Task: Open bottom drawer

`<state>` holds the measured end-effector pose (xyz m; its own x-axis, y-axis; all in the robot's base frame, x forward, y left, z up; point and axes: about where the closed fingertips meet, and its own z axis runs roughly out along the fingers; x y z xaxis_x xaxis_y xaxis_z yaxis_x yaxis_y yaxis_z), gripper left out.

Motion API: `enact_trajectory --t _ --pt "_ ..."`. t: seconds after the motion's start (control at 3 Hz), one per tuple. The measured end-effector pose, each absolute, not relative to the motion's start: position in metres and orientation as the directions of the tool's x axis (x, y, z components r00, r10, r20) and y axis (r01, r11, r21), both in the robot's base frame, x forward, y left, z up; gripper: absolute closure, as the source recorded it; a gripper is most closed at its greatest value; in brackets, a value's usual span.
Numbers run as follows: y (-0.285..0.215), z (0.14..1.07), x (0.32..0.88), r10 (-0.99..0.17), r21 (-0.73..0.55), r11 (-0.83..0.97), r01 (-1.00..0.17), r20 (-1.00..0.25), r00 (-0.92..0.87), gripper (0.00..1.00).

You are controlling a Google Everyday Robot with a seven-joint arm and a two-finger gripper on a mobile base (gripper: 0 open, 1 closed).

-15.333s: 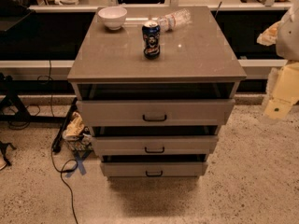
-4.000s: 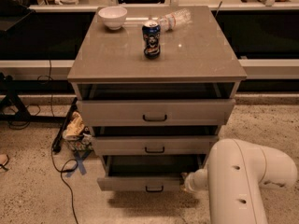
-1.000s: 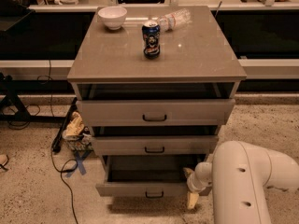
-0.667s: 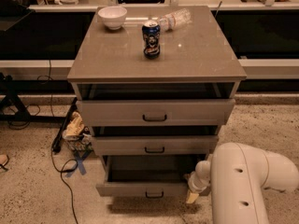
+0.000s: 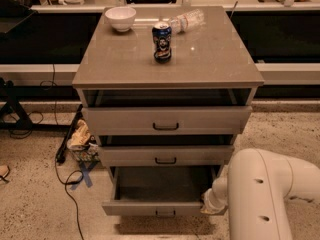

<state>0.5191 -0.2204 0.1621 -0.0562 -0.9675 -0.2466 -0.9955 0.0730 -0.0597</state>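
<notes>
The white arm (image 5: 265,194) is bent low, its pincer (image 5: 206,207) set at the right front corner of the pulled-out bottom drawer (image 5: 135,207); its state cannot be told. The label on the can (image 5: 161,42) cannot be read.

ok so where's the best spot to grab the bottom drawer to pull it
Take the small black bar handle in the middle of the bottom drawer front, coming straight in from the front. The bar lies level and stands off the flat panel, whose open top edge can also be gripped. The end effector is at the drawer's right front corner, to the side of the handle.
</notes>
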Motion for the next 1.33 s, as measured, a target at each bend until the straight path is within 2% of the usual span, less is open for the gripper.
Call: enact_trajectory --t 0.33,0.67,1.33 --pt "-0.222 0.166 0.497 -0.963 -0.056 0.107 -0.993 -0.255 -0.089 1.0" --pt "-0.22 0.159 0.464 -0.952 -0.046 0.131 -0.99 -0.285 -0.113 1.0" --pt "-0.218 0.156 0.446 -0.942 -0.042 0.148 -0.988 -0.31 -0.128 1.0"
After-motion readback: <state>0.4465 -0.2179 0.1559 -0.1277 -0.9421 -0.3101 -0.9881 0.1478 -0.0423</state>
